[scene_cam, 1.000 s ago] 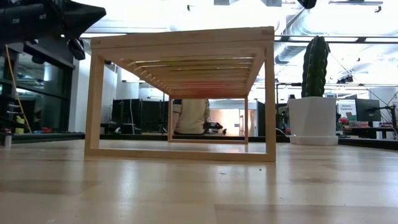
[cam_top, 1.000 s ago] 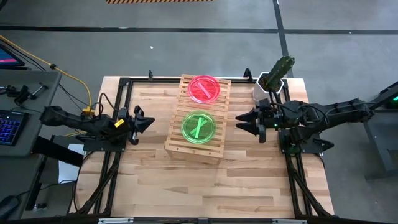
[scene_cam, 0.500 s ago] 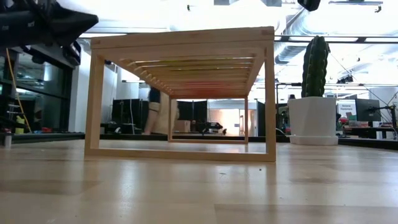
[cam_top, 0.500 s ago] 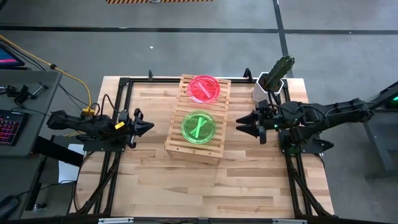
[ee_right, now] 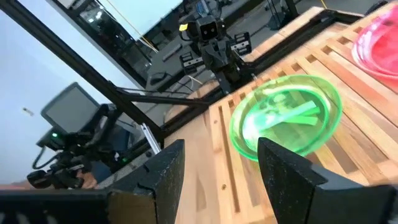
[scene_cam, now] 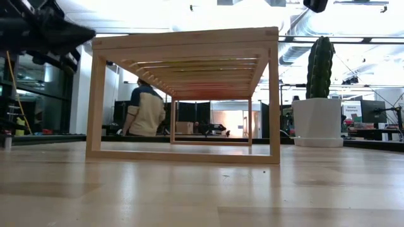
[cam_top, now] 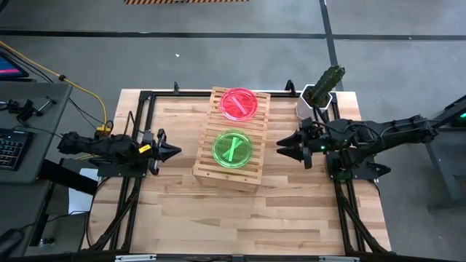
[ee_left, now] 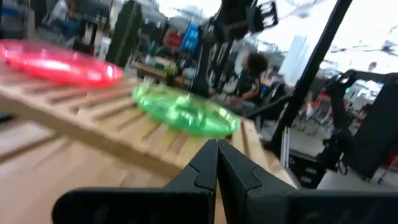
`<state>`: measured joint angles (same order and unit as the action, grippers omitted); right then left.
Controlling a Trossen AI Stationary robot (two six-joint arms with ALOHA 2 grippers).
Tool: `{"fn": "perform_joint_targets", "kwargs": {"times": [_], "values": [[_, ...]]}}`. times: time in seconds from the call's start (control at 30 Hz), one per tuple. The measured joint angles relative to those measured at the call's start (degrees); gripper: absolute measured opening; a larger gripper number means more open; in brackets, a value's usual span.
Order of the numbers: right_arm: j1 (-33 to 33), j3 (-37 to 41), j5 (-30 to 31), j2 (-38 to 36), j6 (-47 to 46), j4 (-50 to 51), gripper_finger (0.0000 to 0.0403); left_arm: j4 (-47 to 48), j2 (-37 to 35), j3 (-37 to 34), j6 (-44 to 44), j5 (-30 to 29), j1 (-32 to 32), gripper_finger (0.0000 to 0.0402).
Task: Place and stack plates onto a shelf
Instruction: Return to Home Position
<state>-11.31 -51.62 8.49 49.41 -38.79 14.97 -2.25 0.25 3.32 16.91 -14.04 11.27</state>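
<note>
The light-wood slatted shelf (cam_top: 231,138) stands on its legs in the middle of the table. On its far half lies a neon pink-red plate (cam_top: 239,103), on its near half a neon green plate (cam_top: 232,148); how many are stacked in each spot does not show. My left gripper (cam_top: 175,151) is shut and hovers left of the shelf, pointing at it. My right gripper (cam_top: 280,148) is open and hovers right of the shelf, level with the green plate (ee_right: 286,121). The left wrist view shows both plates (ee_left: 185,111) on the slats beyond the shut fingers (ee_left: 217,162).
A white pot with a cactus (cam_top: 314,98) stands at the table's far right corner, just behind my right arm. The shelf (scene_cam: 183,94) stands on thin legs with open space beneath it. A person (scene_cam: 144,110) walks in the room behind the table. Bare tabletop (cam_top: 247,218) lies near the front edge.
My left gripper has sunk a little and drifted slightly toward the near edge, still pointing at the shelf. The plates, the shelf and my right arm have stayed put. The person in the room behind has walked leftward.
</note>
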Motion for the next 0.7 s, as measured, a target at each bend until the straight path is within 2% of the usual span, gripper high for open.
{"fn": "perform_joint_targets", "kwargs": {"times": [0.1,0.17,0.27,0.37,0.43,0.57,0.7], "values": [[0.0,0.0,0.03,0.0,-0.03,1.91,0.0182,3.04,0.13,-0.03,0.7,-0.27,0.0,0.0],[0.0,0.0,0.0,0.0,-0.25,4.41,0.0167,3.88,0.17,-0.03,1.6,-0.4,0.0,0.0],[0.02,0.0,-1.33,-0.02,-0.2,8.22,0.011,4.44,0.2,-0.05,1.99,-0.4,0.0,0.0],[-0.02,0.79,-2.17,-0.88,0.52,10.41,0.0028,4.27,0.17,-0.05,1.99,-0.42,0.0,0.0],[0.0,3.92,-2.33,-3.17,0.66,9.05,0.0012,4.27,0.2,-0.05,1.99,-0.42,0.0,0.0],[0.2,15.74,-2.32,-10.06,-0.71,-2.59,0.0025,4.36,0.2,-0.05,1.99,-0.46,0.0,0.0],[2.5,28.42,-2.44,-16.6,-0.36,-16.83,0.0004,4.38,0.2,-0.05,1.97,-0.45,0.0,0.0]]}}
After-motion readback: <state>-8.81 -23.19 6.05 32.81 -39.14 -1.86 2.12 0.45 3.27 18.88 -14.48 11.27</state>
